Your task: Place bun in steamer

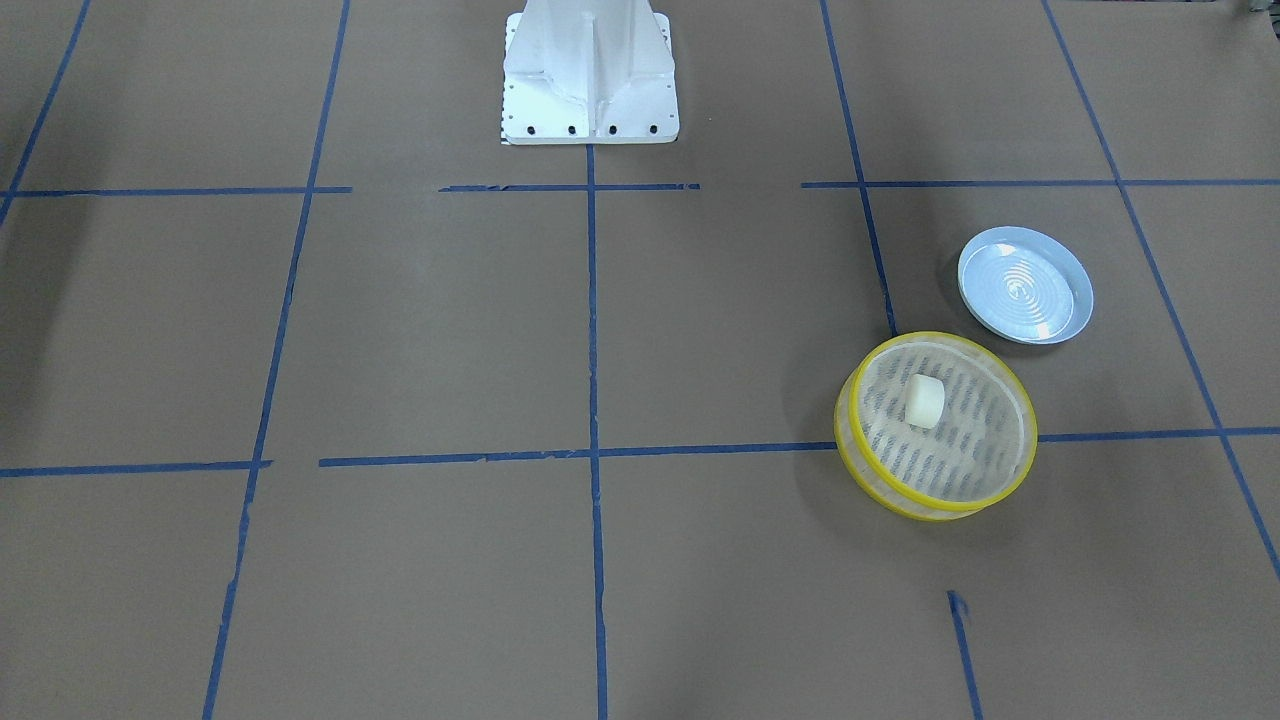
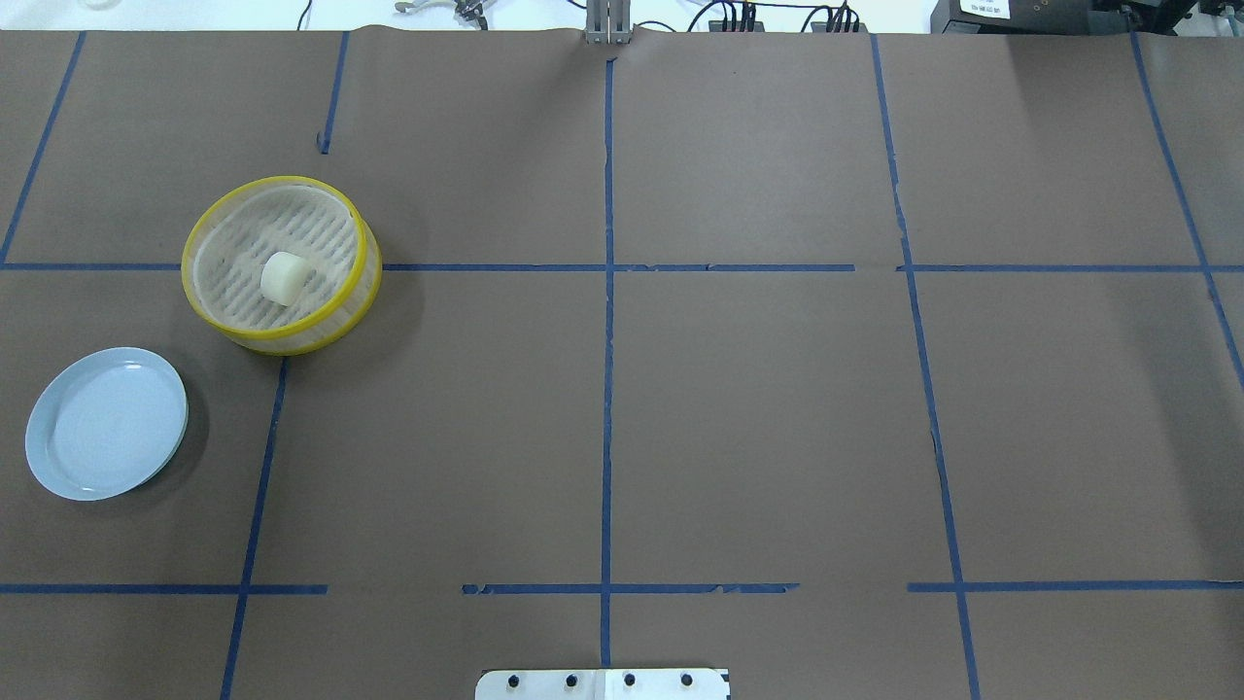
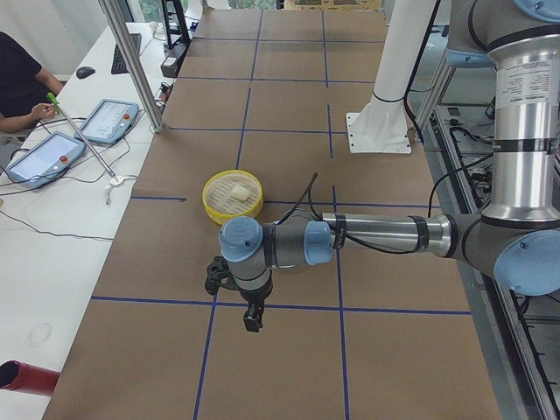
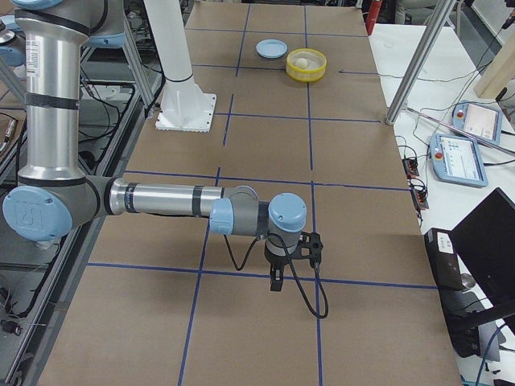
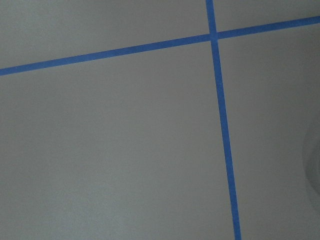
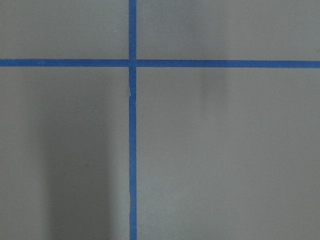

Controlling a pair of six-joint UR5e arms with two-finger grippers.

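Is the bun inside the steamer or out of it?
Inside: the bun rests on the slatted bottom of the steamer, within its yellow rim. The blue plate is empty.

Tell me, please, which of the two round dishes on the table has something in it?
The yellow-rimmed, slatted steamer basket: a small cream-white bun sits on its floor, whereas the light-blue ridged plate is bare.

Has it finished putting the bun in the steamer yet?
It looks done: the bun lies inside the steamer, on its slatted bottom. Nothing is in progress: the left hand and the right hand hang over the table, away from it. Nothing seems left.
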